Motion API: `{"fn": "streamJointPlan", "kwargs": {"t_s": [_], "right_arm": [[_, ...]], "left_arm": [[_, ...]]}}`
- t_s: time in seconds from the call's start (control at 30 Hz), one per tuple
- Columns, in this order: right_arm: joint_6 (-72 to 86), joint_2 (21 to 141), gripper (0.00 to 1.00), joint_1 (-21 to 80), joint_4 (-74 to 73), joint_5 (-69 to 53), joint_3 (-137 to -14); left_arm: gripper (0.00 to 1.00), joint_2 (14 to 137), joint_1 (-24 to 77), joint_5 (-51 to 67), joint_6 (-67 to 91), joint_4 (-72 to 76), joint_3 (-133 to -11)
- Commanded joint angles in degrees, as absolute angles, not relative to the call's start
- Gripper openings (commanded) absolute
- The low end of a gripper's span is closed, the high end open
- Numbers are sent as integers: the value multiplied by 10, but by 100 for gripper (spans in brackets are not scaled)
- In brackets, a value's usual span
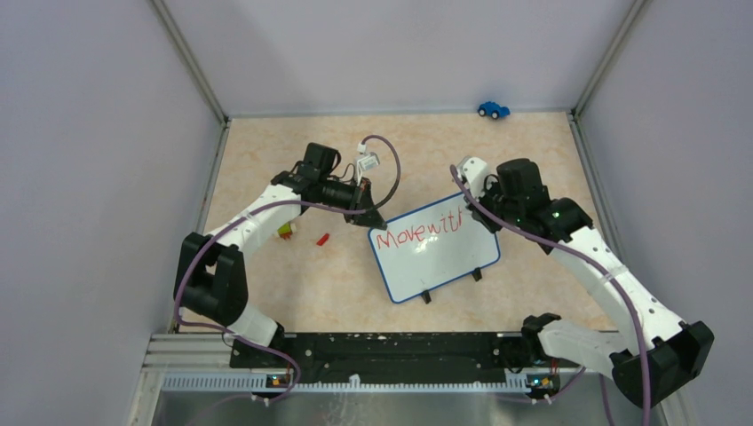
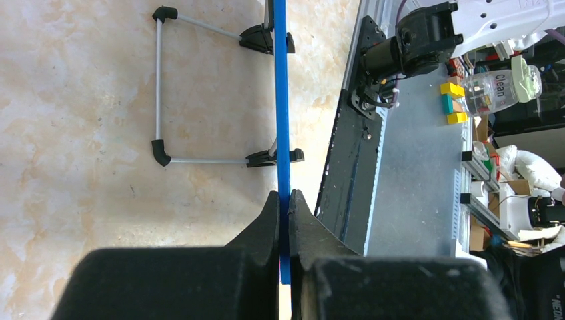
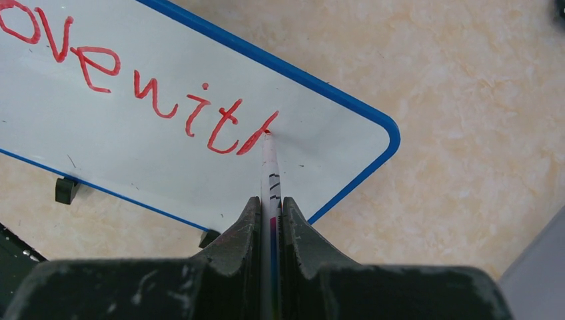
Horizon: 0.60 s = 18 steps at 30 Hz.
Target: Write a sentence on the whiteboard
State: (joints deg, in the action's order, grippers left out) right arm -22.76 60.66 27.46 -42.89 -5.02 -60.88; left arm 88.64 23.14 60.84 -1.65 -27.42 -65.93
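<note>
My right gripper (image 3: pixel 270 203) is closed tight on the marker (image 3: pixel 269 173). The barrel runs straight out between the jaws, so the red tip meets the whiteboard (image 3: pixel 320 143) squarely. In the middle of the right wrist view, the tip touches the surface at the end of the red lettering.

My left gripper (image 2: pixel 284 197) is pinched shut on the board's blue rim, seen edge-on at the centre of the left wrist view. I judge this grip is a brace: the board rests on small black clip feet and a wire stand (image 2: pixel 160 87), so pen pressure would likely push it across the desk (image 1: pixel 293 293).

From above, the board lies tilted at the centre of the frame, between my two arms. The sentence (image 1: pixel 417 233) runs along its upper edge and reads "Move wit", with the "h" only begun, and the white below it is bare. Left of the board, apart from it, sit a small red piece (image 1: pixel 323 238) and a yellow-green block (image 1: pixel 286 231). A blue toy car (image 1: pixel 493 109) stands at the far edge, upper right of centre.
</note>
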Motion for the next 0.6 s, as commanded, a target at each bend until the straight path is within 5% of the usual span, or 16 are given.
{"fn": "streamJointPlan", "kwargs": {"t_s": [0.0, 0.57], "right_arm": [[-226, 604, 0, 270, -413, -13, -637], [-237, 599, 0, 270, -448, -48, -583]], "left_arm": [[0, 883, 237, 618, -34, -284, -650], [0, 887, 237, 616, -31, -279, -649]]}}
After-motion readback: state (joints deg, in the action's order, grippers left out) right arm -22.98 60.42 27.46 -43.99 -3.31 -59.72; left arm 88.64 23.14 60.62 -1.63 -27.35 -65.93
